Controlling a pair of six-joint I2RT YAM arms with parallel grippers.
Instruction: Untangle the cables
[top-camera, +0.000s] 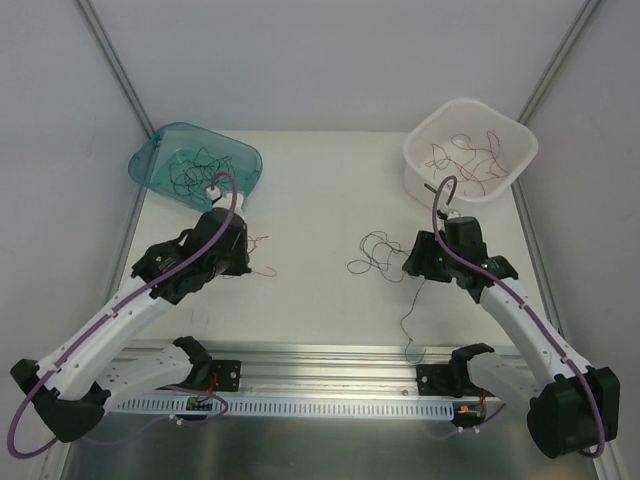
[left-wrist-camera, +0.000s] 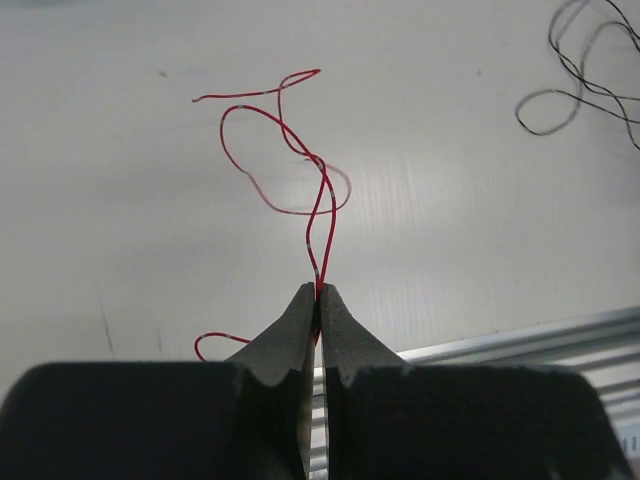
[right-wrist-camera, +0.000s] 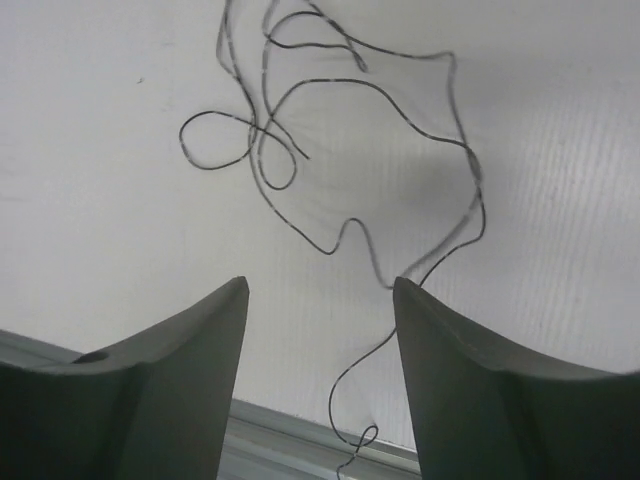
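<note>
The left claw (left-wrist-camera: 318, 295) is clenched on one red cable (left-wrist-camera: 325, 182), pinched only at the very tips, and this is the first danger: the strand is hair-thin, smooth and springy, so I think a quick swing could let it slide out of the pads. It curls upward from the tips in loose loops over the bench (top-camera: 320, 200), and a short end bends out beside the left finger, which could hook on something. The right claw (right-wrist-camera: 319, 282) is released, with its jaws spread over a black cable (right-wrist-camera: 262, 135) that lies flat on the matte white bench. This cable is also very thin and wavy, with a small closed loop and several crossings. One long tail passes between the fingers toward the ribbed aluminium rail (right-wrist-camera: 300, 440) at the near edge, where it may catch. Closing on so flat a wire could miss it, or take two crossed parts together. Other black strands lie in the translucent teal tub (top-camera: 240, 160), and red ones lie in the white tub (top-camera: 520, 150).
</note>
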